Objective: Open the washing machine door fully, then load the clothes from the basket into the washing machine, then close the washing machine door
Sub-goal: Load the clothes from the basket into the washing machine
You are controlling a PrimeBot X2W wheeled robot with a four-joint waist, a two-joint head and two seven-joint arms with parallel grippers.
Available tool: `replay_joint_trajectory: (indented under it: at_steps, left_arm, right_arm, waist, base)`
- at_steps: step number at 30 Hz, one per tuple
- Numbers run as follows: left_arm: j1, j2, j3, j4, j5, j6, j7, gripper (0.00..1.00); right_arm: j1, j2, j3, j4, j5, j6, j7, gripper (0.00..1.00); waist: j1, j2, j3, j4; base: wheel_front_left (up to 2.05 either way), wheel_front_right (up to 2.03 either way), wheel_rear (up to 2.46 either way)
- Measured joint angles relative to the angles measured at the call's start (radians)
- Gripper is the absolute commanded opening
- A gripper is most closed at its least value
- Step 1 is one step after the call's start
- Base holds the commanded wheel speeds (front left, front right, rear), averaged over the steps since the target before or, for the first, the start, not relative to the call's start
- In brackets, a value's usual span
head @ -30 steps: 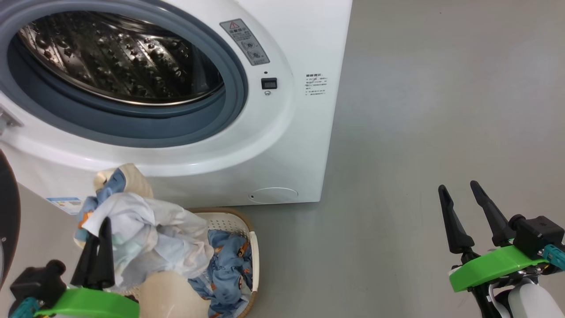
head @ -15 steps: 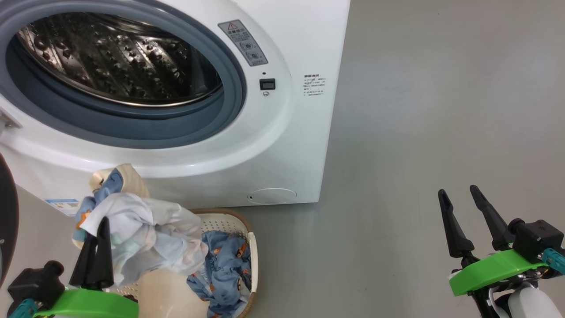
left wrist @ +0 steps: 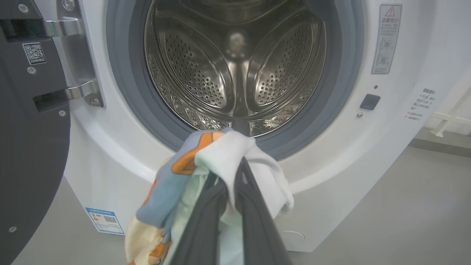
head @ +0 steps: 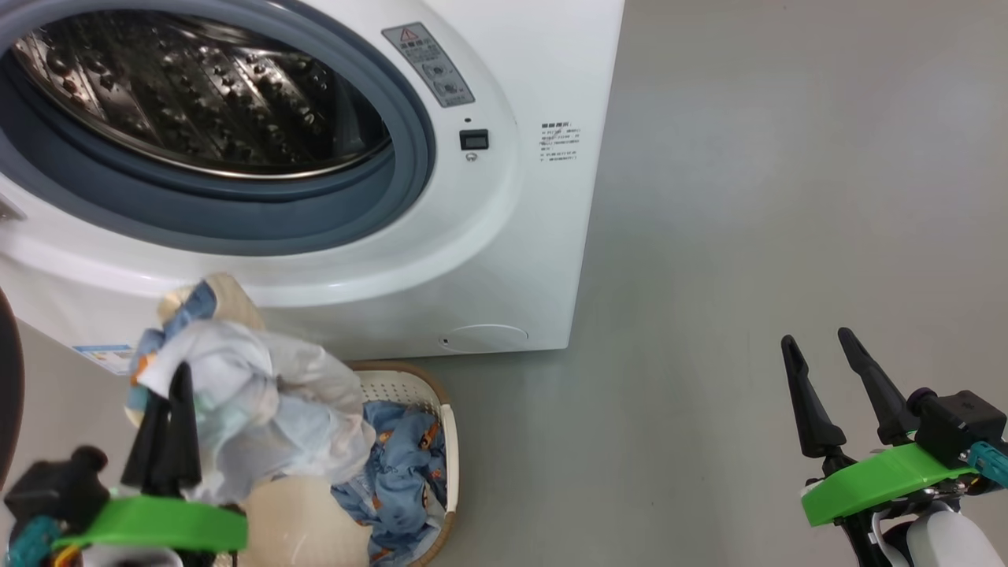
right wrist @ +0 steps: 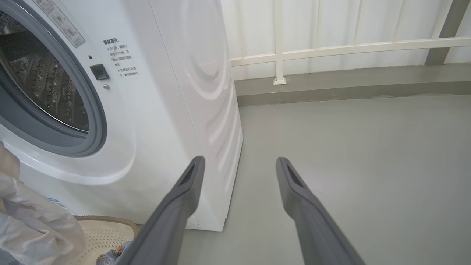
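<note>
On the head view the grey floor [head: 748,197] runs open from 12 round to 5 o'clock, outward from the right-hand edge of the washing machine [head: 504,236]. The right gripper [head: 817,340] hangs over it at 4 o'clock, fingers spread wide with nothing between them, well apart from machine and basket. The washing machine door [head: 6,394] is a dark sliver on the 9 o'clock edge, swung away from the opening.

The basket [head: 449,441] stands on the floor at 7 o'clock, just beside the machine's lower front, to the left of the round flap [head: 484,337]. A blue printed garment [head: 402,465] lies crumpled inside it. At 7 o'clock the left gripper [head: 172,382] has its fingers closed on a bundle of clothes [head: 260,394], pale with blue, lifted above the basket and in front of the machine's lower panel.

The left wrist view adds the door's dark inner face with its steel hinge brackets [left wrist: 79,92] at 9 o'clock, the perforated drum [left wrist: 235,73] seen to its back wall, and a blue label [left wrist: 105,221] at 7 o'clock. There the pinched fabric, between the fingers [left wrist: 254,221], reaches the lower grey seal [left wrist: 294,143].

The right wrist view adds the machine's side panel [right wrist: 206,73] and a white railing [right wrist: 331,48] along the wall at 1 o'clock, with open floor between.
</note>
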Motion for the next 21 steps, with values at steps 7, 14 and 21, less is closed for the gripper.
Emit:
replay_joint_trajectory:
  at_steps: [7, 14, 21]
  left_arm:
    - [-0.122, 0.002, 0.016, -0.006, 0.0, 0.0, 0.0, 0.0]
    - [-0.289, 0.029, 0.022, 0.055, 0.0, 0.0, -0.004, 0.0]
    - [-0.46, 0.076, 0.025, 0.19, -0.008, 0.0, -0.004, 0.0]
  right_arm:
    - [-0.016, 0.005, 0.002, -0.005, 0.0, 0.0, 0.0, 1.0]
    - [-0.05, 0.011, 0.003, -0.012, 0.0, 0.0, 0.0, 1.0]
    - [-0.081, 0.025, 0.002, -0.018, -0.001, 0.0, 0.0, 1.0]
  waist:
    - [0.0, 0.0, 0.035, -0.005]
    - [0.0, 0.0, 0.078, -0.022]
    - [0.0, 0.0, 0.131, -0.048]
  base:
    - [0.0, 0.0, 0.0]
    - [0.0, 0.0, 0.0]
    - [0.0, 0.0, 0.0]
